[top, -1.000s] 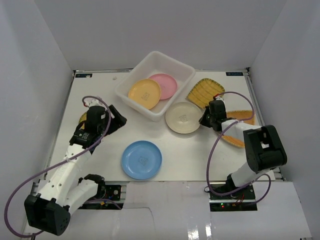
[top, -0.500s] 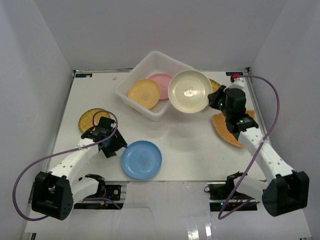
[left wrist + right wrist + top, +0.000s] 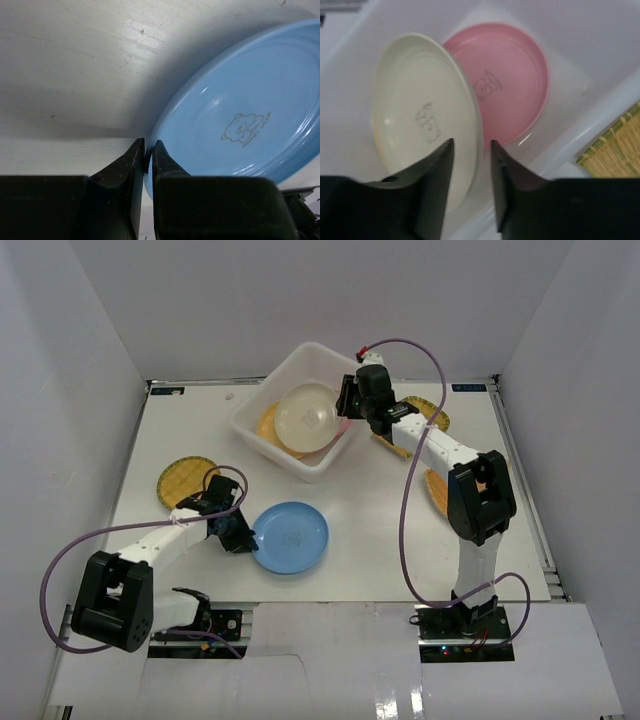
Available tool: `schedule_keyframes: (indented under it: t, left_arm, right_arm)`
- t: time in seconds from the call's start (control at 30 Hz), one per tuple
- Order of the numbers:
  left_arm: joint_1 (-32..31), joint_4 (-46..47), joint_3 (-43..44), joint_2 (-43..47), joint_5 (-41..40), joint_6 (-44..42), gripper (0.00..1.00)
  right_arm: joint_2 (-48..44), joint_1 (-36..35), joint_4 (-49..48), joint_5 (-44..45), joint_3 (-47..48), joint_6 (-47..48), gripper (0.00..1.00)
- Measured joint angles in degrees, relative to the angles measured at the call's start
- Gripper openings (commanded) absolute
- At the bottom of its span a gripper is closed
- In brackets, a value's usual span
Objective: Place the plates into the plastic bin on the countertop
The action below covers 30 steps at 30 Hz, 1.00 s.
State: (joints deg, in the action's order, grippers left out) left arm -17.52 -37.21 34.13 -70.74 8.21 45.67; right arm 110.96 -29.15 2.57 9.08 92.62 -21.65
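Left fingers (image 3: 125, 172) are clenched tight on the rim of the blue plate (image 3: 240, 110), down by the near edge of the desk (image 3: 380, 530), left of its middle. Over to the right fingers (image 3: 432, 175): parted, and the rim of the cream plate (image 3: 420, 115) stands loose in the gap, no squeeze there! That plate tilts inside the bin (image 3: 312, 470) at the far edge, over an orange plate (image 3: 266, 426) and beside the pink plate (image 3: 510, 75).
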Motion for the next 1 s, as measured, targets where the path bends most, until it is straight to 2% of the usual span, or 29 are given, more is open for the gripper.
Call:
schedule_keyframes:
  t: [0.03,0.07,0.13,0.27,0.37,0.5,0.63,0.8,0.83,0.87,0.93,0.97,1.0]
  left_arm:
    - [0.0,0.0,0.0,0.1,0.1,-0.2,0.0]
    - [0.0,-0.1,0.0,0.6,0.2,-0.3,0.0]
    - [0.0,-0.8,0.0,3.0,0.2,-0.9,0.0]
    - [0.0,-4.7,1.7,11.4,0.2,-2.3,0.0]
    - [0.0,-8.4,7.3,16.8,0.4,-3.3,0.0]
    - [-0.1,-10.2,22.2,16.8,0.1,-4.3,0.0]
    - [-0.1,-2.9,37.6,6.8,-0.3,-4.4,0.0]
    - [-0.1,5.4,50.8,-13.6,-4.5,-4.3,0.0]
    - [-0.1,6.3,53.3,-18.0,-5.6,-4.2,0.0]
    - [0.0,7.0,55.8,-22.9,-6.4,-4.2,0.0]
    - [0.1,8.2,59.6,-31.1,-8.4,-4.1,0.0]
    - [0.2,8.3,61.0,-34.7,-9.2,-4.0,0.04]
    - [0.4,8.3,62.0,-37.6,-9.9,-3.9,0.13]
  right_arm:
    - [0.8,-0.7,0.9,-0.1,0.0,0.2,0.53]
    - [1.2,-1.3,2.1,-0.3,0.0,0.6,0.64]
    - [1.2,-1.9,3.3,-0.6,0.0,1.0,0.71]
    - [-0.8,-1.6,3.8,-0.9,0.5,1.7,0.69]
    - [-5.6,0.0,4.0,-1.6,-0.8,1.5,0.66]
    - [-21.1,6.6,0.4,-3.0,-14.1,-0.7,0.62]
    - [-38.8,19.3,-5.0,-5.0,-34.1,-5.3,0.61]
    - [-49.0,31.7,-5.2,-8.6,-52.6,-9.1,0.63]
    - [-50.2,33.6,-5.1,-9.2,-55.2,-9.3,0.66]
    - [-51.5,35.5,-4.4,-9.5,-57.5,-9.5,0.73]
    - [-54.3,39.4,-3.0,-10.1,-60.9,-10.0,0.77]
    - [-55.9,41.6,-2.7,-10.4,-62.5,-10.0,0.79]
    - [-57.4,43.5,-2.4,-10.5,-63.6,-10.2,0.83]
